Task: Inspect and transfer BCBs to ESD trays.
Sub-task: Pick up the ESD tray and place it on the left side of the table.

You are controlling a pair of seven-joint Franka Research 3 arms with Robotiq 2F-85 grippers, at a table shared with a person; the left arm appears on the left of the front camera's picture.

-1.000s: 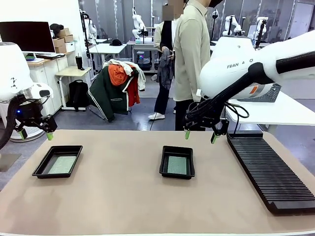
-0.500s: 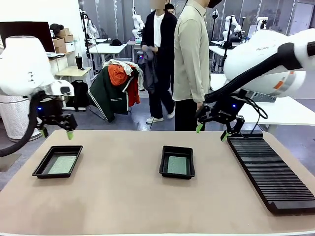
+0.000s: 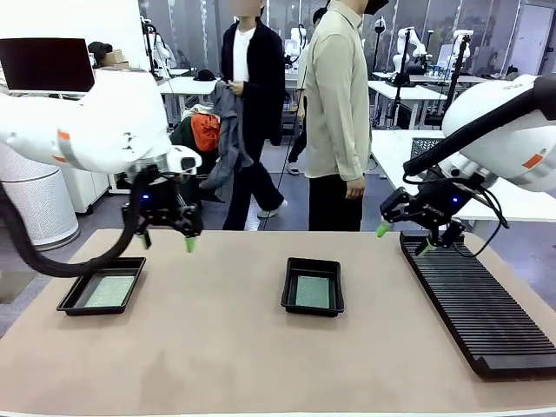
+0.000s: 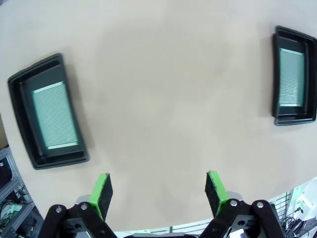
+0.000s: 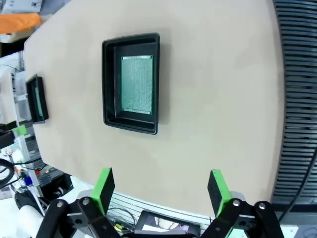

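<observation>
On the left of the tabletop [image 3: 217,347] sits a black tray [image 3: 102,286]. A flat green board [image 3: 109,291] lies inside it.

Just above and to the right of that tray hangs the left end effector [image 3: 165,241]. Its two green fingers [image 4: 102,191] are spread wide apart, and nothing is between them. It is up in the air, not touching the tabletop or the tray.

In the middle of the tabletop sits a second black tray [image 3: 313,286]. A second green board [image 3: 313,292] lies flat on its floor. The two trays are well apart.

Behind the tabletop stands a person in a pale shirt [image 3: 337,95], with one hand [image 3: 354,188] hanging down.

To the right hangs the right end effector [image 3: 403,238]. Its fingers are spread wide too, and it holds nothing. It floats near the far end of a long black rack [image 3: 473,300] with many ribs, which lies along the right side of the tabletop.
</observation>
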